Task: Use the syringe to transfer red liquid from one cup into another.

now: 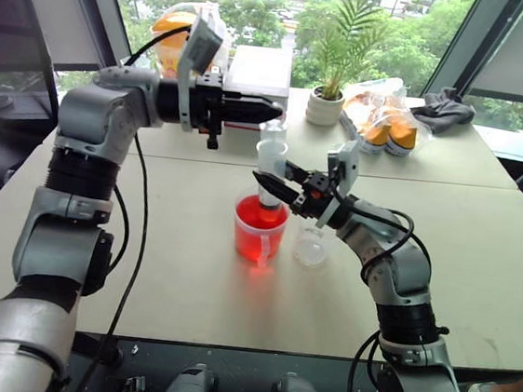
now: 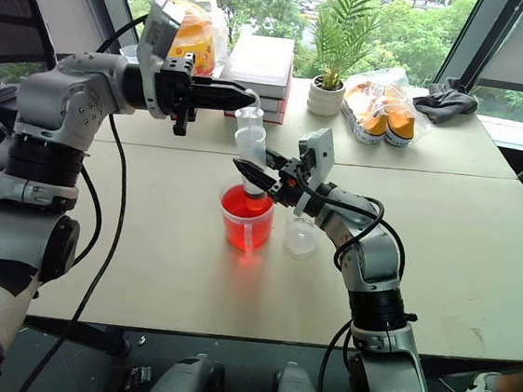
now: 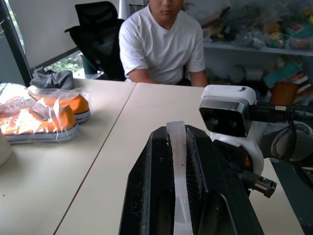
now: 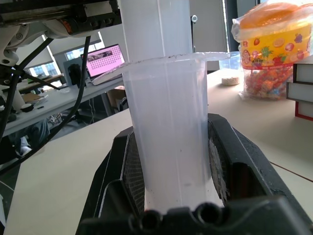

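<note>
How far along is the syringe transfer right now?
Done: the right gripper holds the syringe upright, tip in the red cup. In hand: the left gripper pinches the plunger top. Left: the small clear cup looks empty.

The syringe [image 1: 271, 169] has its lower end sunk in the red cup [image 1: 259, 230], so its tip cannot be made out against the red liquid [image 2: 245, 205]. The right gripper [image 1: 284, 182] covers part of the barrel. The plunger's top is pinched between the left gripper's [image 1: 268, 112] black fingers [image 3: 146, 196]; only a pale strip shows there. The person [image 3: 161, 44] is cut off by the picture's edge.
</note>
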